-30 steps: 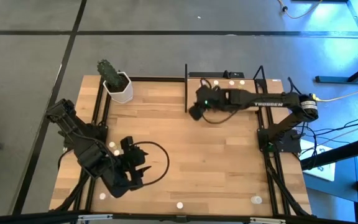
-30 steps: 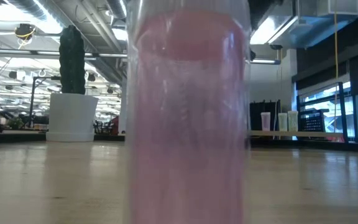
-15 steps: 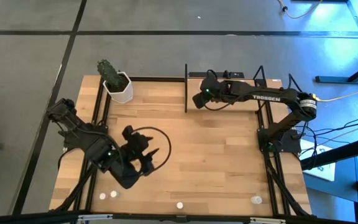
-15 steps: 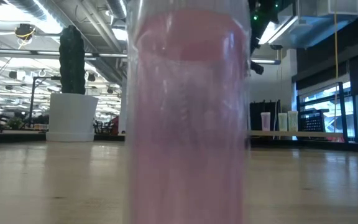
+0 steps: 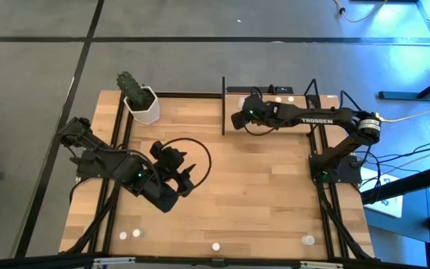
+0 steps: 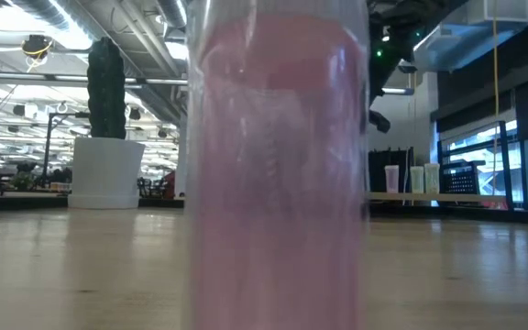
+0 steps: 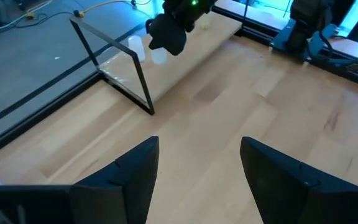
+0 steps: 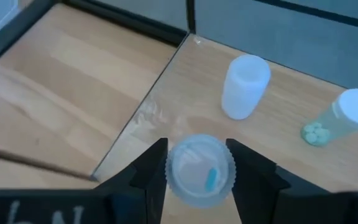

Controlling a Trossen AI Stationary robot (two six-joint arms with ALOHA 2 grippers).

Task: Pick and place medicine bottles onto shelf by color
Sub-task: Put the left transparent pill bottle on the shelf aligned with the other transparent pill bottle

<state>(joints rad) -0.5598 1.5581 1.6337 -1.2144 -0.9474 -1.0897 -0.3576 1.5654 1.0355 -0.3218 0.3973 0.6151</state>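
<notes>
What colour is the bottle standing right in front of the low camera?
Pink: the bottle shows best in the low view.

Left gripper (image 7: 197,180) over bare table (image 7: 229,118)
Fingers (image 7: 135,174) about half open, nothing between. Far off: shelf (image 7: 185,59) with black uprights; right gripper (image 7: 166,37) above its near end, two pale bottles (image 7: 146,51) beside it.

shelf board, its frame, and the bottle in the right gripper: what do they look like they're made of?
Shelf board: light wood, grain lines visible, smooth, probably sealed.
Frame uprights: thin black bars, likely painted metal.
Bottle between the right gripper's fingers: clear, likely plastic; a bluish item shows through it.
Neighbouring bottle on the board: frosted whitish, likely plastic too.
</notes>
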